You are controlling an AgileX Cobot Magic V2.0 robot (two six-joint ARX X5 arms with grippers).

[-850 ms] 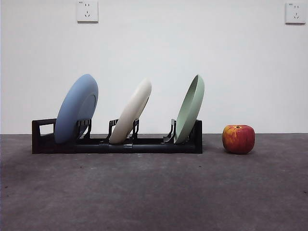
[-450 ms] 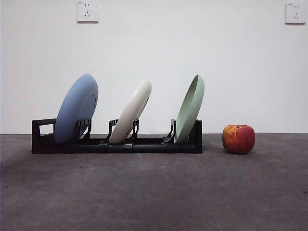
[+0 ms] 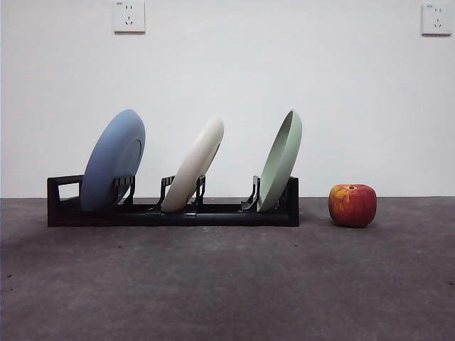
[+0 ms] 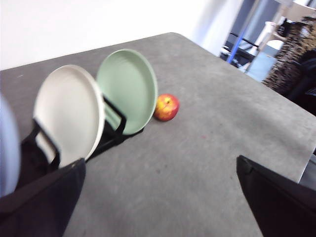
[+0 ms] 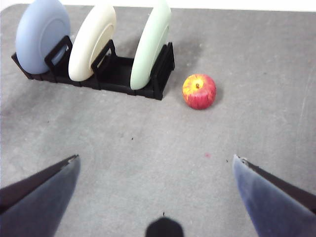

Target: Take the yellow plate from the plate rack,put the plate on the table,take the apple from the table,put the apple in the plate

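The yellow plate (image 3: 195, 165) is cream and leans in the middle slot of the black plate rack (image 3: 213, 213), between a blue plate (image 3: 114, 160) and a pale green plate (image 3: 281, 160). It also shows in the left wrist view (image 4: 69, 111) and the right wrist view (image 5: 92, 42). The apple (image 3: 352, 205) sits on the table right of the rack; it shows in the left wrist view (image 4: 166, 107) and the right wrist view (image 5: 199, 91). My left gripper (image 4: 158, 192) is open, above the table near the rack. My right gripper (image 5: 155, 182) is open, high above the table in front of the apple. Neither gripper shows in the front view.
The dark grey table (image 3: 227, 284) runs wide in front of the rack. The table's edge (image 4: 276, 98) lies beyond the apple in the left wrist view, with room clutter behind it. A white wall with two sockets (image 3: 129, 15) stands behind.
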